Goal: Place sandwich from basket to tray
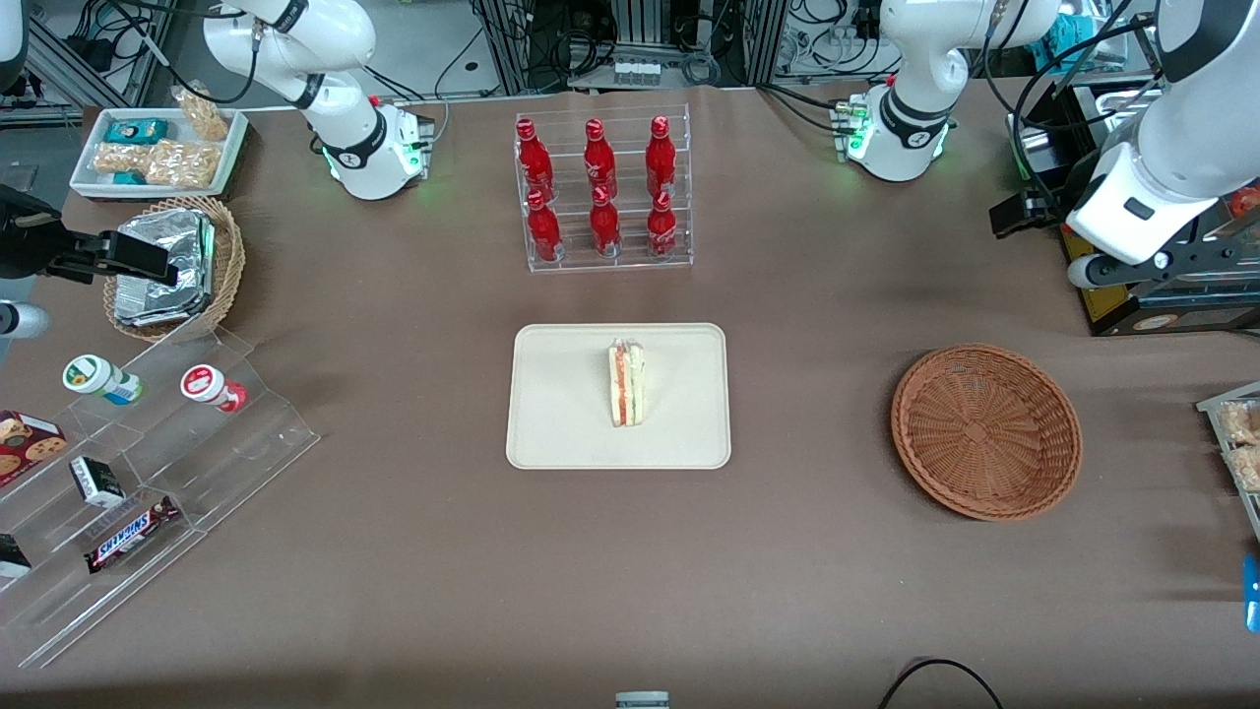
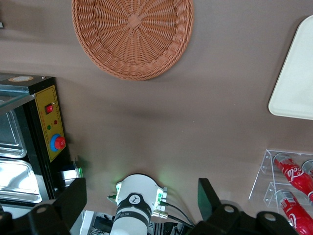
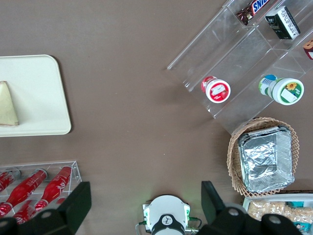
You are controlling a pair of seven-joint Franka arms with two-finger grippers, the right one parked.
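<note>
The sandwich [image 1: 626, 383] stands on its edge on the tray [image 1: 561, 433], a little off the tray's middle toward the working arm's end, its red and green filling facing the front camera; in the right wrist view only one pale corner of it [image 3: 8, 104] shows on the tray [image 3: 39, 93]. The tray lies at the middle of the brown table [image 1: 394, 571]. The basket [image 1: 986, 429] sits well apart from it toward the working arm's end of the table, and it holds nothing. The gripper [image 2: 142, 208] hangs high above the table, near that end's edge and farther from the front camera than the basket [image 2: 132, 35], its two fingers [image 2: 72, 198] spread wide and holding nothing. A clear rack of red bottles [image 1: 600, 192] stands farther from the front camera than the tray.
</note>
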